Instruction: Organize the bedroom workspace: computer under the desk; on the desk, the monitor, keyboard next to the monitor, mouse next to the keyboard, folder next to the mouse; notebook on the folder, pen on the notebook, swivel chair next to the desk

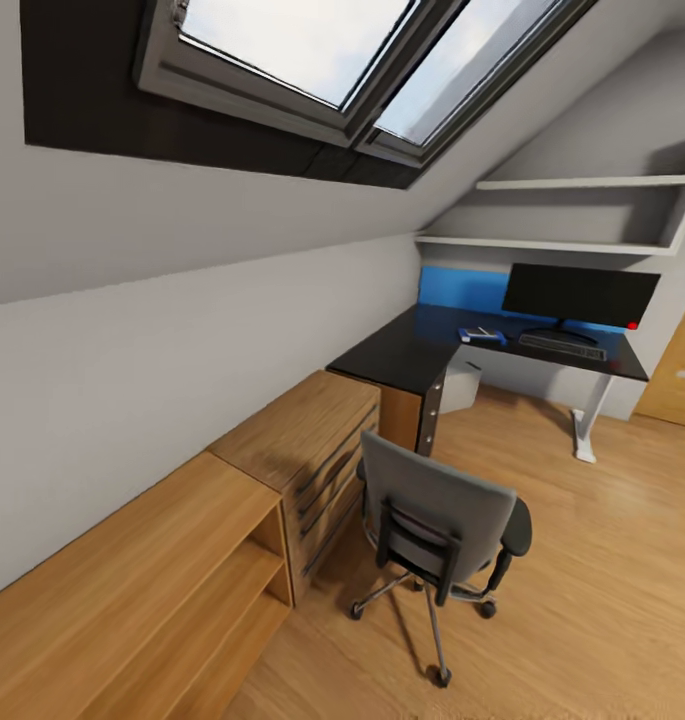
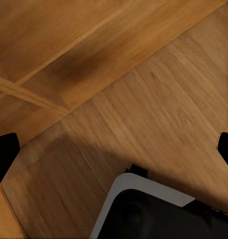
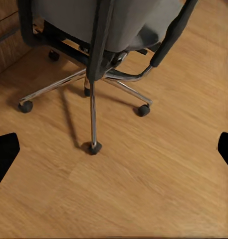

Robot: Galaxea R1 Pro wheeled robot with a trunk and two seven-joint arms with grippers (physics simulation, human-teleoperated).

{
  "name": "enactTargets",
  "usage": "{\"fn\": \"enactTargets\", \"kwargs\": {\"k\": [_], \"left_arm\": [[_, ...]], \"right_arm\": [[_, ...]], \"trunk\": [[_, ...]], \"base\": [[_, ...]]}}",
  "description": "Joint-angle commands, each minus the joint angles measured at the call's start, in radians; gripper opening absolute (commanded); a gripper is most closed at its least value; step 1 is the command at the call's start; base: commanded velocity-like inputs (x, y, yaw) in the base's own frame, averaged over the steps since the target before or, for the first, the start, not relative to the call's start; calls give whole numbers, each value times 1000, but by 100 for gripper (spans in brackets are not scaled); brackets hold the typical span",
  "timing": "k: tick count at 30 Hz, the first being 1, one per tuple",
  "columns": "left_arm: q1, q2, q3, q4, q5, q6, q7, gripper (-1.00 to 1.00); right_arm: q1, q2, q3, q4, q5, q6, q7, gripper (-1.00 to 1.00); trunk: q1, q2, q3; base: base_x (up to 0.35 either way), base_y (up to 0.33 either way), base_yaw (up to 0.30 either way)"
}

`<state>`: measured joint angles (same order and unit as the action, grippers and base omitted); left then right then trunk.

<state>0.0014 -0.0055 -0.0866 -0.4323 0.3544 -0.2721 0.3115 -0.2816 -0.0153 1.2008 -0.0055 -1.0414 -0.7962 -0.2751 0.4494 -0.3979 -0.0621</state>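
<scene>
Near the black desk point(image 1: 402, 350), grey swivel chair point(image 1: 437, 515) w/ chrome star base turns its backrest toward camera; monitor point(image 1: 579, 293) upright on desk. Both grippers' jaws spread wide, empty.

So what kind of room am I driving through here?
Likely an attic bedroom or study: a skylight in a sloped ceiling, a dark desk with a monitor, and a swivel chair on wood flooring.

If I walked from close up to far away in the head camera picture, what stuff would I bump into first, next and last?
Swivel chair → wooden drawer cabinet → black desk → keyboard → monitor.
</scene>
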Motion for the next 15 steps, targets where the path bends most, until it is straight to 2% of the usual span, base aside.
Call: {"fn": "enactTargets", "kwargs": {"k": [1,10,15], "left_arm": [[0,1,-8,-2,9,-3,8,100],[0,1,-8,-2,9,-3,8,100],[0,1,-8,-2,9,-3,8,100]], "right_arm": [[-1,0,8,-1,0,0,-9,100],[-1,0,8,-1,0,0,-9,100],[-1,0,8,-1,0,0,-9,100]], "trunk": [[1,-2,-2],[1,-2,-2],[1,-2,-2]], "base": [[0,0,-298],[0,11,-298],[0,124,-298]]}}
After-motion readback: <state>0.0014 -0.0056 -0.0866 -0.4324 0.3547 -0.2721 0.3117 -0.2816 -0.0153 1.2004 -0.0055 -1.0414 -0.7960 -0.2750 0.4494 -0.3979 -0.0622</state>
